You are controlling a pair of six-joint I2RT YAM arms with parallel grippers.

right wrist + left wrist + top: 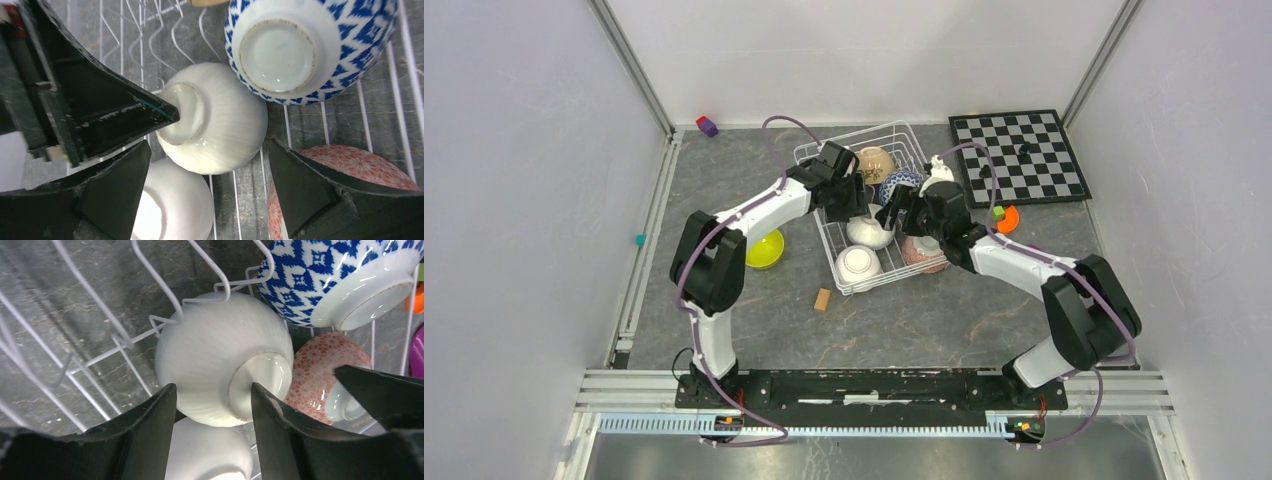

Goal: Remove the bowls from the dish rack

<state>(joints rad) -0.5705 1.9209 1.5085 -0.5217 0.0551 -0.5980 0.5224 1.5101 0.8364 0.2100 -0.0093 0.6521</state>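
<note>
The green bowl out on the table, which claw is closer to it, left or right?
Left. The left claw hangs over the middle of the rack, to the right of the green bowl; the right claw is further right, beyond the left one.

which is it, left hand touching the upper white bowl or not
Cannot tell. In the left wrist view the left hand frames the upper white bowl, finger edges overlapping it; no plain contact or gap shows.
</note>
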